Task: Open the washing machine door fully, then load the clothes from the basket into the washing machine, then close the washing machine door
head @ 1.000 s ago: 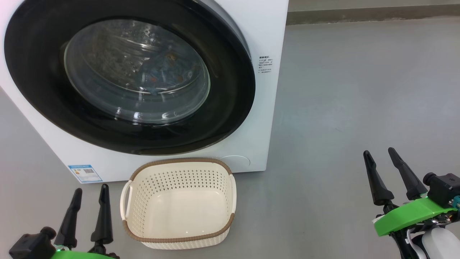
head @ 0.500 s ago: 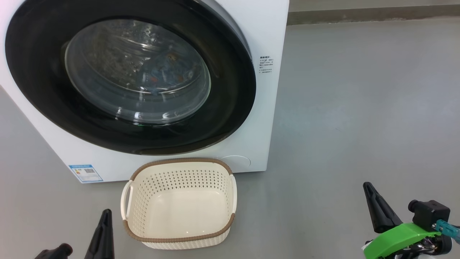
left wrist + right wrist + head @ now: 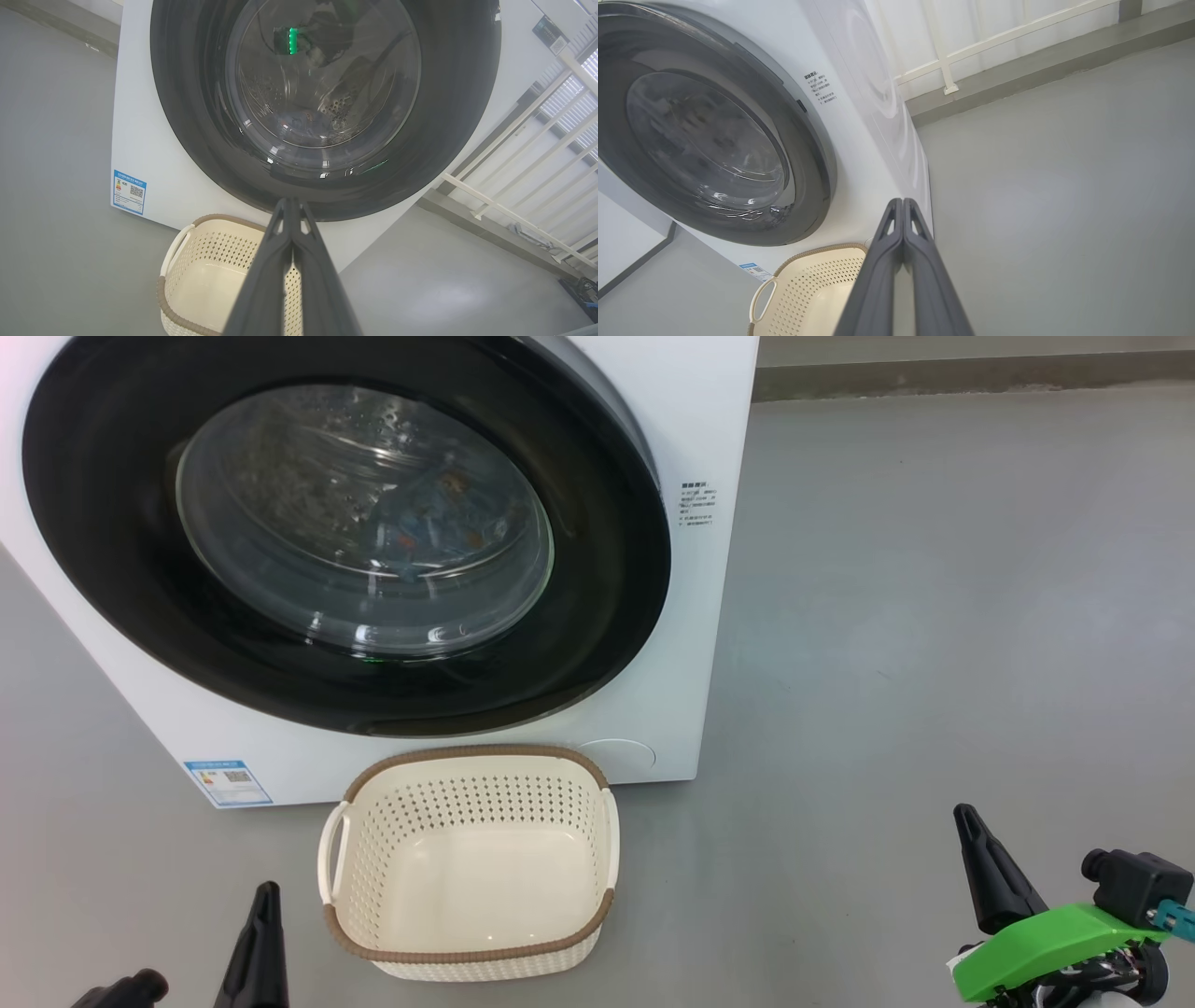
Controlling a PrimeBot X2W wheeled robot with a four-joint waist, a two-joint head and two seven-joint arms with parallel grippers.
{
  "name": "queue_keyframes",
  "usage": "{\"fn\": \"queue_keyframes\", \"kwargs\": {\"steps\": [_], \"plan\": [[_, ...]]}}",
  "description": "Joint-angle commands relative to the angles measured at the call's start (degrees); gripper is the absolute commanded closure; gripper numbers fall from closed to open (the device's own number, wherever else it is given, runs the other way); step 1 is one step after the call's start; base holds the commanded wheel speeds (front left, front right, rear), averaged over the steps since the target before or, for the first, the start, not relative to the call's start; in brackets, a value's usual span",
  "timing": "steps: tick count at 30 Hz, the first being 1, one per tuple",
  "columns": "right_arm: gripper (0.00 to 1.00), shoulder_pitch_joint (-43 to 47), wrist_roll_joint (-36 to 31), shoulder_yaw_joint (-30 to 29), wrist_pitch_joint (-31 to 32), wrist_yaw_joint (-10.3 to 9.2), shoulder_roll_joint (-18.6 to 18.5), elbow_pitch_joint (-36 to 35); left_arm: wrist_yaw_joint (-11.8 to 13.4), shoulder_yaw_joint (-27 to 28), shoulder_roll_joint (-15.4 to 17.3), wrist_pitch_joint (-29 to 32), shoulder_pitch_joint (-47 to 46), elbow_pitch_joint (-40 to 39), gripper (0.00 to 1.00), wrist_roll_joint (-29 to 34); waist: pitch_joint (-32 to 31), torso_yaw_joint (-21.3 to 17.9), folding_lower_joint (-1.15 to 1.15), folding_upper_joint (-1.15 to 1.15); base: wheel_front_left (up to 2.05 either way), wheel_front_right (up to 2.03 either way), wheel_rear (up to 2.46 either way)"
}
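Observation:
The washing machine (image 3: 695, 420) stands ahead with its round black door (image 3: 597, 616) flush against the front. Through the glass bowl, blue printed clothes (image 3: 439, 513) lie in the drum. The cream basket (image 3: 467, 753) sits on the floor just before the machine, its inside bare. My left gripper (image 3: 267, 893) is low at the basket's left, shut, with nothing in it. At the lower right my right gripper (image 3: 963, 817) is shut too, holding nothing. The left wrist view has the left gripper (image 3: 290, 201) pointing at the door's lower rim (image 3: 327, 205). The right gripper (image 3: 902, 201) points past the machine's right corner.
A blue label (image 3: 227, 782) marks the machine's lower left front. Open grey floor (image 3: 934, 616) spreads to the right. A low kerb (image 3: 934, 373) runs along the back, with a white railing (image 3: 514, 130) behind the machine.
Both grippers have gone from open to shut and have sunk lower in the head view. The camera has shifted slightly; the door and basket have stayed put.

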Motion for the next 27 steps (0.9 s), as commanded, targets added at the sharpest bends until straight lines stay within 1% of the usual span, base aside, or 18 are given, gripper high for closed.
{"fn": "queue_keyframes", "kwargs": {"steps": [1, 27], "plan": [[1.00, -2.0, 1.9, -0.6, 0.3, -0.03, -0.6, -1.6, 0.2, 1.0, 0.4, 0.3, -1.7, -1.8, 1.00, -1.2, 0.0, 0.0, 0.00, 0.00, 0.00, 0.00, 0.00], [1.00, -2.2, 15.3, -3.8, 4.6, -0.06, 1.4, -2.9, 0.7, 3.5, -0.9, 4.6, -2.6, -2.7, 1.00, -13.8, -0.2, 0.8, -0.01, 0.00, 0.00, 0.00, 0.00]]}}
